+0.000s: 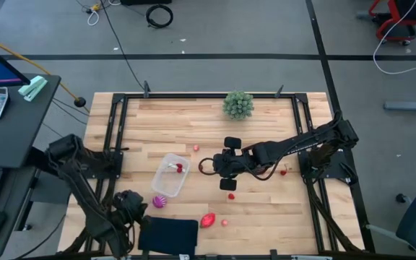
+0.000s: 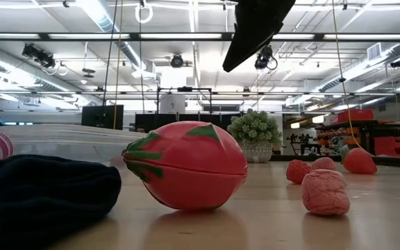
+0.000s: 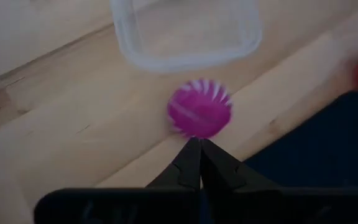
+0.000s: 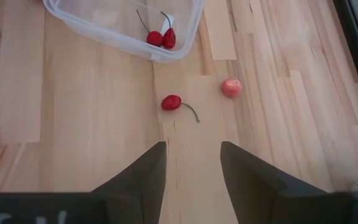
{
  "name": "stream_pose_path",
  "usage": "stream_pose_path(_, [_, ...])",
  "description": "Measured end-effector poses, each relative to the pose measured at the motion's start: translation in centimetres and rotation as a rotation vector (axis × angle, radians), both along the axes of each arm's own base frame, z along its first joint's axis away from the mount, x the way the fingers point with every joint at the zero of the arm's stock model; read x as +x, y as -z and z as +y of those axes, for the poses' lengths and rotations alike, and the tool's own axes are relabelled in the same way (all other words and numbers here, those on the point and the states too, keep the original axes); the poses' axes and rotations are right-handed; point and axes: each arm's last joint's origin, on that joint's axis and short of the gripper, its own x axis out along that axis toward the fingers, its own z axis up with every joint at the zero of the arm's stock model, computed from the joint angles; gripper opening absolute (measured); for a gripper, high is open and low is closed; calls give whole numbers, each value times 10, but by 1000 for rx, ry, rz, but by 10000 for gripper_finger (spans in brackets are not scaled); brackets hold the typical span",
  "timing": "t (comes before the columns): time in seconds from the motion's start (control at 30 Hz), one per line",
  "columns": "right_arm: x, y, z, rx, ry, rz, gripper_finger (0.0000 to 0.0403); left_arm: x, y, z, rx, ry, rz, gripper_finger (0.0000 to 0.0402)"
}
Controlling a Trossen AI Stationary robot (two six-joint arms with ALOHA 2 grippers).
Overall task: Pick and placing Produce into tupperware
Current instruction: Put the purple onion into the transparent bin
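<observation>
The right gripper (image 1: 215, 165) hangs over the middle of the counter (image 1: 280, 209) in the high view, its jaws apart and empty, just right of the tub (image 1: 169, 175). Its wrist view shows a stemmed cherry (image 4: 171, 102) and a pale berry (image 4: 230, 87) lying on the wood ahead of the open jaws, with two cherries (image 4: 161, 38) already inside the tub at the upper edge of that frame. This looks like the approach to the next pick: the purple ball seems the likely target, so the left gripper would need to move forward, open, drop until the jaws straddle it, and close. The left gripper (image 3: 199, 163) is moving at the lower left of the high view, jaws together, pointing at the purple ball (image 3: 199, 107) just below the tub. More pieces (image 1: 207, 219) lie near the lower edge by the black pad (image 1: 168, 235).
</observation>
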Motion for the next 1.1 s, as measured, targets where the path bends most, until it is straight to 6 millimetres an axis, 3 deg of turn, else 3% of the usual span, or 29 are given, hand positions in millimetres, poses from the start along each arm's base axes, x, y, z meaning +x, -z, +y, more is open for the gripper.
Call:
stream_pose_path(0.37, [2, -1, 0, 7, 3, -22, 158, 8, 5, 1, 86, 125, 64, 22])
stream_pose_path(0.67, [2, -1, 0, 10, 6, -25, 157, 24, 6, 3, 52, 131, 46, 24])
stream_pose_path(0.83, [2, -1, 0, 10, 7, -25, 158, 25, 6, 4, 50, 126, 44, 79])
stream_pose_path(1.1, [2, -1, 0, 9, 6, -24, 158, 31, 14, 1, 20, 73, 25, 217])
